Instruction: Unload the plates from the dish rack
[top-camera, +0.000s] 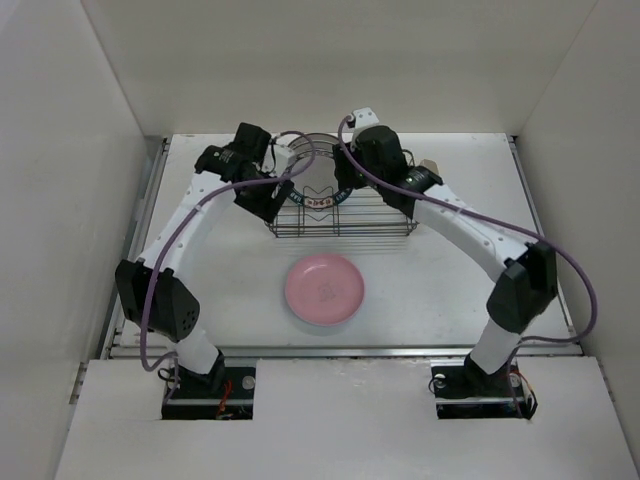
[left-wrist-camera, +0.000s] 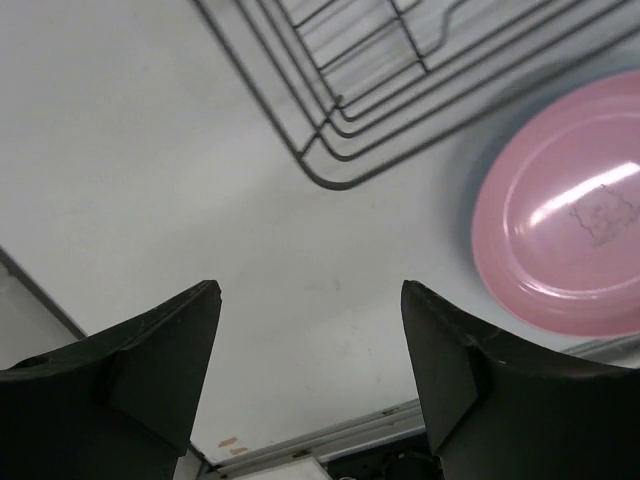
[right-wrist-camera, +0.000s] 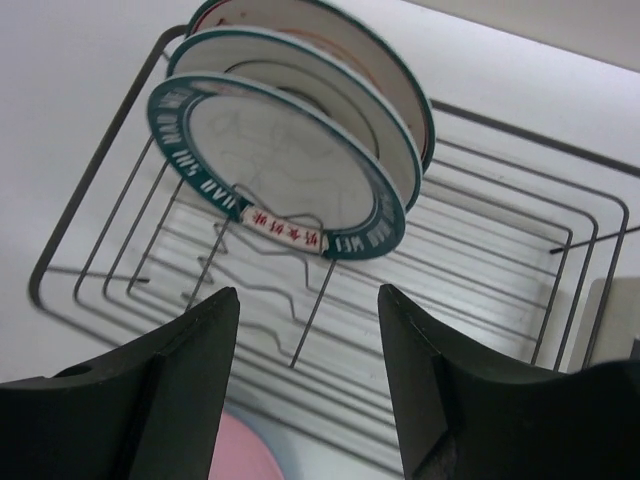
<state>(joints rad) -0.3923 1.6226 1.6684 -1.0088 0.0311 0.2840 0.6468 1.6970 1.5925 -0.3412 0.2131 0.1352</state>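
teal-rimmed plate (right-wrist-camera: 285, 165) upright in dish rack (right-wrist-camera: 480, 262), ahead of spread right jaws; left jaws spread, empty.

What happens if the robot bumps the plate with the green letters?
It may tip: the teal-rimmed plate stands on edge, propped in the wire dish rack. Being round, it could roll once free. Its shiny face looks hard, probably slippery and breakable.

One wire dish rack (top-camera: 340, 215), far centre. Upright in it, one teal-lettered plate (right-wrist-camera: 280, 170) in front and two more rims behind: two plates or three, hard to tell. One pink plate (top-camera: 323, 290) flat, nearer, with a bluish edge (left-wrist-camera: 462, 185) beneath. Two arms (top-camera: 190, 225).
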